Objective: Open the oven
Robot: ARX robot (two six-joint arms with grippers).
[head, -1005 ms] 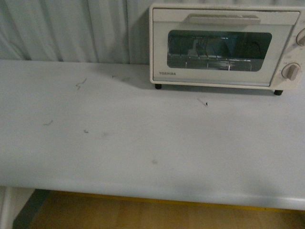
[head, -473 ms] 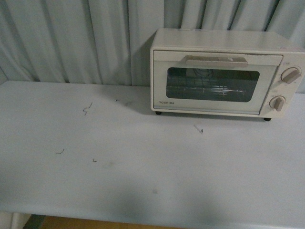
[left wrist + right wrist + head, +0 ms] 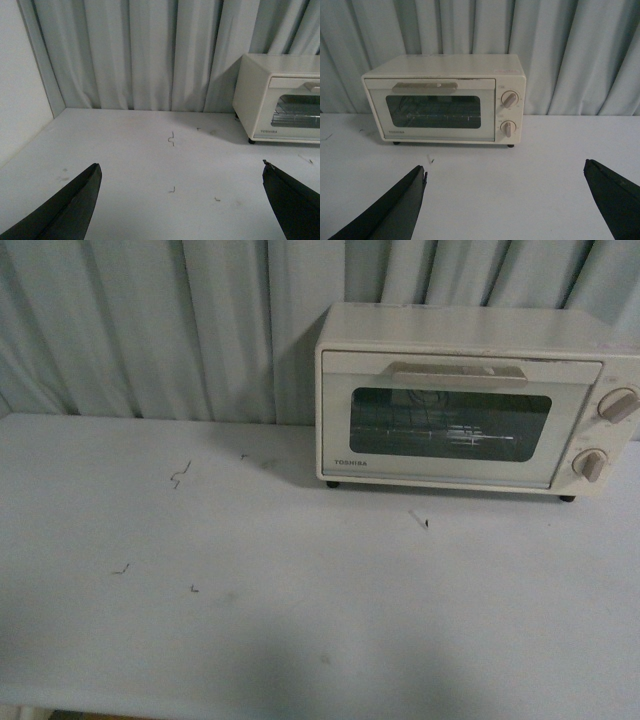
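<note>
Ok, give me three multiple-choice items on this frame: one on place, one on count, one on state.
1. In the front view, where on the table is the oven?
A. front left
B. back right, by the curtain
C. centre
2. How many knobs are on its front?
A. one
B. two
C. three
3. Its door is:
A. shut
B. half open
C. fully down

Answers:
1 B: it stands against the curtain, right of the middle.
2 B: one knob sits above the other, right of the door.
3 A: the door lies flush, with the handle at the top.
</note>
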